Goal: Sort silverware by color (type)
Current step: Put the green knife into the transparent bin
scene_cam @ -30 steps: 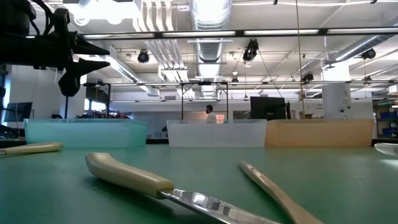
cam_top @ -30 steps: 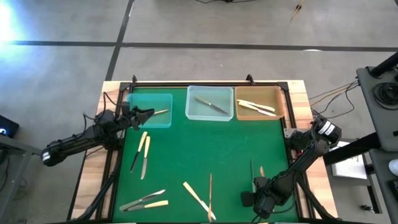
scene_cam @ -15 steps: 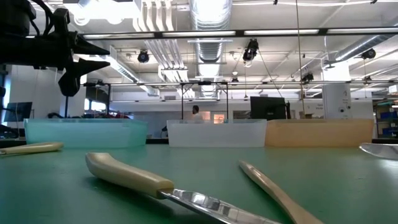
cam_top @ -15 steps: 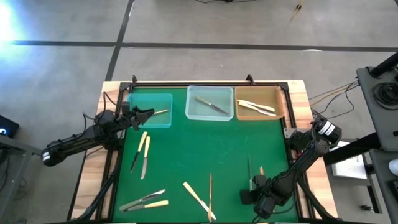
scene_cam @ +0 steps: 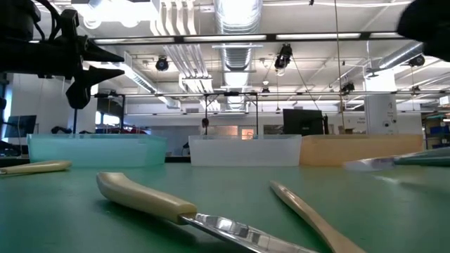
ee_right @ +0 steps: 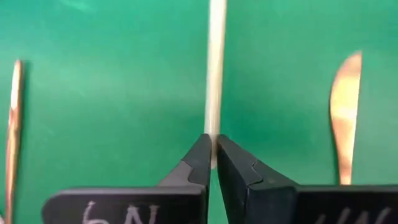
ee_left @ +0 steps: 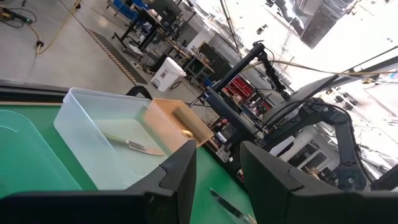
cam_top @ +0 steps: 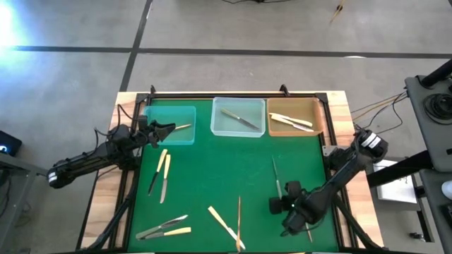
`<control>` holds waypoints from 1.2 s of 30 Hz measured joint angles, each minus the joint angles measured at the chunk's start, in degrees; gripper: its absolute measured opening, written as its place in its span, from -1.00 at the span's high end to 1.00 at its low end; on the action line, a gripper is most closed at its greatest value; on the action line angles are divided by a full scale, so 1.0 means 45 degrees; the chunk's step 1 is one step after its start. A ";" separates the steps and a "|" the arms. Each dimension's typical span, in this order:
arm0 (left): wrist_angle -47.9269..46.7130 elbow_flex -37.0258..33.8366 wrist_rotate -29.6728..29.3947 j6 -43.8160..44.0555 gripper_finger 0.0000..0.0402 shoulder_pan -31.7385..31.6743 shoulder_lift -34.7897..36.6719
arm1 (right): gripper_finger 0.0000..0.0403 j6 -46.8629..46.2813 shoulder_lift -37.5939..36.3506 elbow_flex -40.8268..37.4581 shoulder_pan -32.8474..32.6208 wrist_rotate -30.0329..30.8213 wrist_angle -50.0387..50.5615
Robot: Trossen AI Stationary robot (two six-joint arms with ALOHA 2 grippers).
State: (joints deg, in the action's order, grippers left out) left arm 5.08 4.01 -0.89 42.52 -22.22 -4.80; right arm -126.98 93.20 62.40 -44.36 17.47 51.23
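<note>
1. Since a moment ago, your right tool point(cam_top: 282, 205) has slid left and away from the near edge. The thin piece it holds point(cam_top: 276, 177) now points toward the trays.
2. The right tool's fingers point(ee_right: 200, 158) are pinched tight on that pale, slim piece point(ee_right: 215, 68). Keep the squeeze firm so it does not slip or swing.
3. Lift it a bit higher before you carry it. It hangs low over the tabletop point(cam_top: 233, 166).
4. I think it goes in one of three trays at the far edge: teal point(cam_top: 169, 125), clear point(cam_top: 239, 117) or tan point(cam_top: 295, 117). Match its color first.
5. The middle of the green mat is bare, so go that way. Stay away from the bronze piece point(ee_right: 346, 102) close by.
6. Your left tool point(cam_top: 167, 129) waits by the teal tray, fingers apart. A piece point(cam_top: 182, 128) lies just beside it.
</note>
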 joint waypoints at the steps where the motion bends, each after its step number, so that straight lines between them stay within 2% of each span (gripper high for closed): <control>1: 0.0004 0.0000 0.0000 0.0000 0.46 -0.0003 0.0000 | 0.96 0.0516 -0.0024 0.0169 0.0187 0.0191 0.0265; 10: 0.0002 0.0000 0.0000 0.0000 0.46 -0.0001 0.0000 | 0.97 0.5053 -0.0358 0.2037 0.2322 0.1645 0.3007; 17: 0.0004 0.0000 -0.0005 0.0000 0.46 -0.0004 0.0000 | 0.96 0.7545 -0.0422 0.3018 0.3737 0.2174 0.3511; 24: -0.0001 0.0000 0.0000 0.0000 0.46 0.0001 0.0000 | 0.96 0.6969 -0.0349 0.2609 0.4188 0.0960 0.3493; 30: -0.0001 0.0000 -0.0003 0.0000 0.46 -0.0004 0.0000 | 0.94 0.4722 -0.0349 0.2023 0.3990 -0.0733 0.3281; 36: 0.0004 -0.0005 0.0000 0.0000 0.46 -0.0001 0.0000 | 0.70 0.3920 -0.0279 0.1438 0.3455 -0.1820 0.2605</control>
State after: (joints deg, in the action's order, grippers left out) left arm 5.10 3.99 -0.89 42.52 -22.23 -4.80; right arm -109.34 91.95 68.87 -28.81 9.28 62.95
